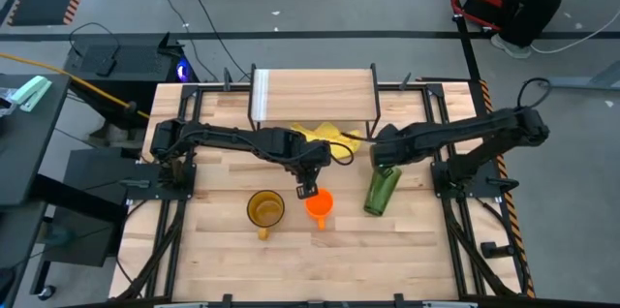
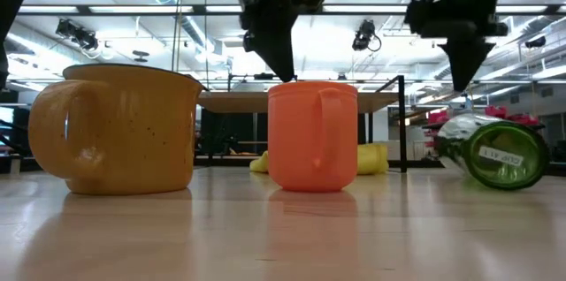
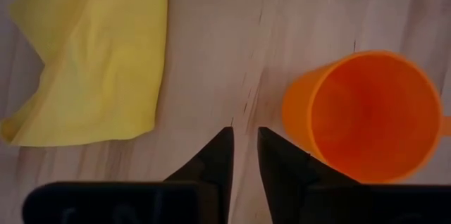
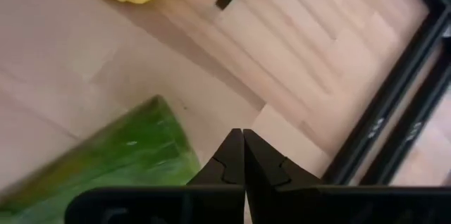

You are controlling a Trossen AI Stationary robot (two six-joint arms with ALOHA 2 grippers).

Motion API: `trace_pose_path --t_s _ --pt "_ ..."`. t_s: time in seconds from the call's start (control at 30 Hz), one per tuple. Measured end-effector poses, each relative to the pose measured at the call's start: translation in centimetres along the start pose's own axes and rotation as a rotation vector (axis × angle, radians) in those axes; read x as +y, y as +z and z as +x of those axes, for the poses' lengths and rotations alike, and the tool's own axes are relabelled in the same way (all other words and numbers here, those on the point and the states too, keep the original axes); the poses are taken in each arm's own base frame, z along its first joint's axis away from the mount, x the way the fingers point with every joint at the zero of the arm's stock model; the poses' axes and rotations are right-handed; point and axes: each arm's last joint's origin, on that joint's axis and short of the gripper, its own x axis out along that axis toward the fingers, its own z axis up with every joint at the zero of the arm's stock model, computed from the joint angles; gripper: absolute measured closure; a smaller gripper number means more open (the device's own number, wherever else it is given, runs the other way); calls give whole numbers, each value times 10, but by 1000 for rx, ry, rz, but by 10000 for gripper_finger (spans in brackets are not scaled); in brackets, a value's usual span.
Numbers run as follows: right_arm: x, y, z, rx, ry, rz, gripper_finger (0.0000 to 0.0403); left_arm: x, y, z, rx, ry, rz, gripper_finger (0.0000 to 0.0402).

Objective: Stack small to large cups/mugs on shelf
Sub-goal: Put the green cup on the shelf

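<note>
Three cups: amber mug (image 1: pixel 264 209), orange mug (image 1: pixel 320 203), fallen green tumbler (image 1: pixel 382 191).

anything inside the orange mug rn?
Nothing: the left wrist view looks straight into the orange mug and shows only bare orange walls and bottom. The left claw hovers just beside its rim, holding nothing. A small strip nearest the claw is hidden.

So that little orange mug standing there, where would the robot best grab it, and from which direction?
Probably by the rim, from straight above. The orange mug stands upright with its mouth open to the top, so one finger can go inside and one outside the thin wall. The left gripper already hangs just above its rim, fingers slightly apart. I'd pick a stretch of wall away from the handle.
</note>
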Motion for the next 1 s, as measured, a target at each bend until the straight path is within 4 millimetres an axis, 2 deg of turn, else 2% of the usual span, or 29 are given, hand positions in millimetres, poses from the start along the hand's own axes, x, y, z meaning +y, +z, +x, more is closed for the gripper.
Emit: trace_pose_path --t_s 0.13,0.33,0.53,0.63,0.8,1.0 --pt "-8 -6 0 33 39 53 401 -3 0 0 -4 -4 6 332" --pt "-21 -39 28 156 -8 115 401 -7 -1 -1 -2 -8 26 327" --pt "-27 -63 25 135 23 195 402 -7 0 -1 -16 -11 37 332" --pt "-24 -74 21 144 66 226 401 -7 0 -1 -18 -11 36 335" --pt "-8 -94 16 159 167 218 401 -7 1 -1 -21 -12 34 331" --pt "4 -119 15 203 134 233 401 -7 1 -1 -24 -13 30 331"
